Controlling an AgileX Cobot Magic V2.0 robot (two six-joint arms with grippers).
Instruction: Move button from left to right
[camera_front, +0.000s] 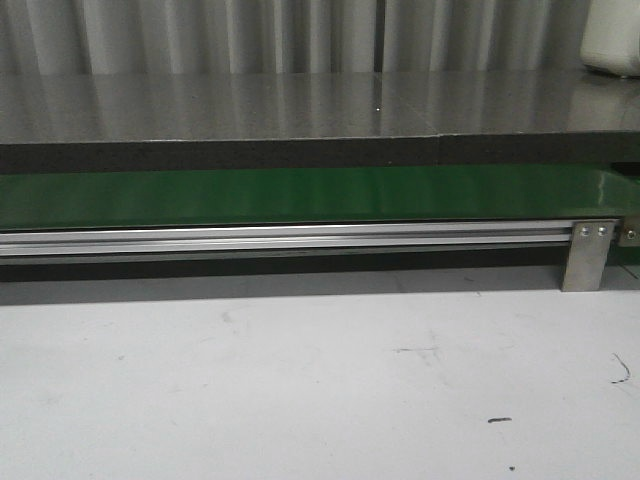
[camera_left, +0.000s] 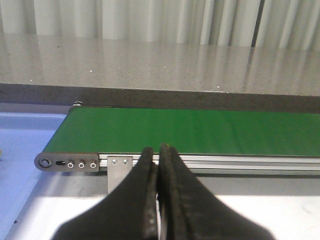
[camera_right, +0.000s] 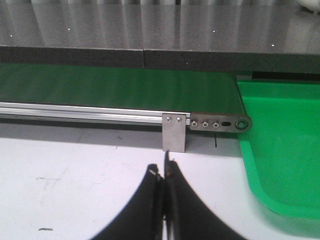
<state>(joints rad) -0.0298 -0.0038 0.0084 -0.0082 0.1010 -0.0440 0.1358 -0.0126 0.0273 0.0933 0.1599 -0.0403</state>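
The button is out of view in all three views. The green belt (camera_front: 300, 195) runs across the front view with nothing on it; neither arm shows there. In the left wrist view my left gripper (camera_left: 158, 150) is shut with nothing between its black fingers, just in front of the left end of the belt (camera_left: 200, 131). In the right wrist view my right gripper (camera_right: 163, 172) is shut and empty over the white table, short of the right end of the belt (camera_right: 125, 87).
An aluminium rail (camera_front: 280, 238) with a metal bracket (camera_front: 587, 255) fronts the belt. A blue tray (camera_left: 22, 150) lies past the belt's left end, a green bin (camera_right: 280, 150) past its right end. Behind runs a dark grey counter (camera_front: 300, 105).
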